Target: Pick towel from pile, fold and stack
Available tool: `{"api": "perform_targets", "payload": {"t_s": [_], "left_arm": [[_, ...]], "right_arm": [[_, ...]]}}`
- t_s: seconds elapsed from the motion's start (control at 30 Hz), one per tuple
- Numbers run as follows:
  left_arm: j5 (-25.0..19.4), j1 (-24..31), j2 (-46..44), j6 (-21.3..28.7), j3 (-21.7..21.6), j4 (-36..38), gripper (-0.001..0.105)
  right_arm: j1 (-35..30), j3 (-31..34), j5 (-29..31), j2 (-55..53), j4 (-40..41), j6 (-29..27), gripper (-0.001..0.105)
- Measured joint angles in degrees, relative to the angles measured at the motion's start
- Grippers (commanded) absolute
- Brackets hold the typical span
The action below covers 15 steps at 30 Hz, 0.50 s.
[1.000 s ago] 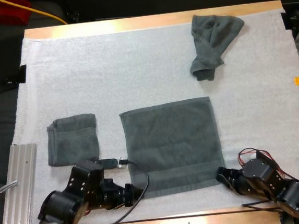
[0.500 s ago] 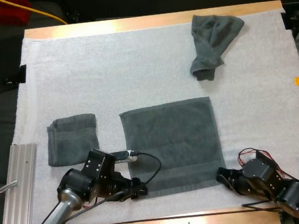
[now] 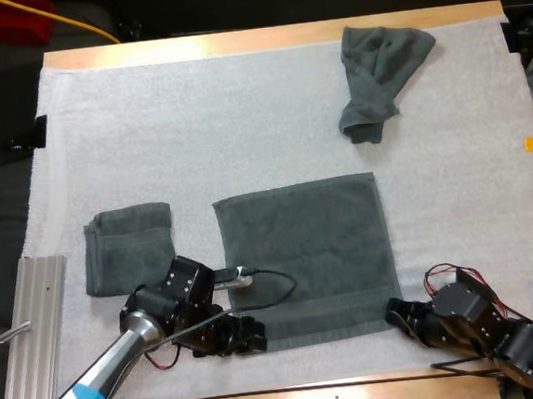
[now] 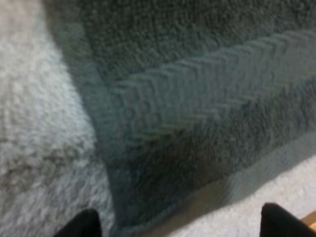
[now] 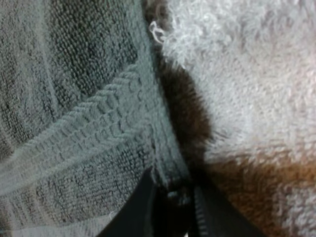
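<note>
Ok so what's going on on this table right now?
Two robot arms are working on the flat dark grey-green towel spread on the white mat. The right tool is pinched on the towel's near right corner. The left tool is open, straddling the near left corner. A folded dark grey-green towel lies to the left, and a crumpled dark grey-green towel sits at the far right.

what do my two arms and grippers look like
Both end in blocky black housings with two black fingers each. The left arm has a silver tube with a blue band and a looping black cable; the right arm carries thin red wires.
</note>
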Motion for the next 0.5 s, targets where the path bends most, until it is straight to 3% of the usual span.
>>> {"api": "perform_targets", "payload": {"t_s": [0.3, 0.5], "left_arm": [[3.0, 0.0, 3.9, 0.6, -0.6, -1.0, 0.056], [1.6, 0.1, 4.5, 0.9, -0.5, -2.0, 0.021]], "right_arm": [[0.0, 0.0, -0.3, 0.0, 0.0, 0.0, 0.007], [0.0, 0.0, -0.6, 0.0, 0.0, 0.0, 0.007]]}}
